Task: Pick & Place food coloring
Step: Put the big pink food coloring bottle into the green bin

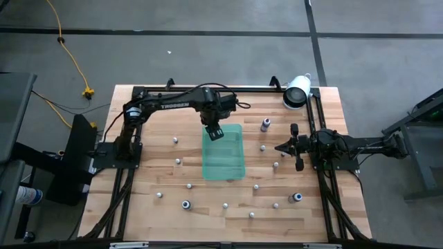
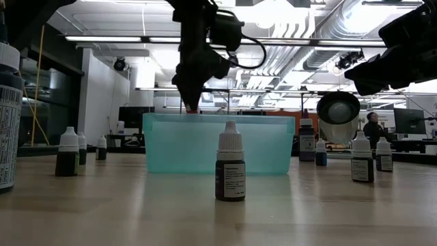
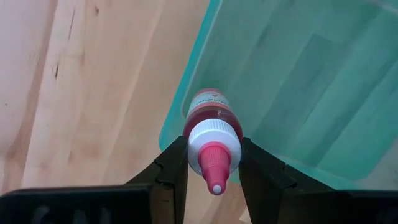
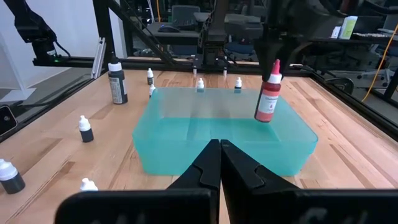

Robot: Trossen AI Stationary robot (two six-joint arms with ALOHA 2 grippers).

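Red food coloring bottle held over the translucent tray

A small cylindrical red bottle [image 3: 210,118] with a white collar and pink conical tip was gripped at its cap by the left gripper [image 3: 211,163], partly closed, above the rim of the glossy green rectangular tray [image 1: 223,162]. The right gripper [image 4: 219,163] was kept shut and empty beside the tray on the pale wooden table [image 1: 145,200]

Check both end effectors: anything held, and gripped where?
The left end effector holds a red food coloring bottle by its white cap, over the green tray's edge. The right end effector is shut, holding nothing.
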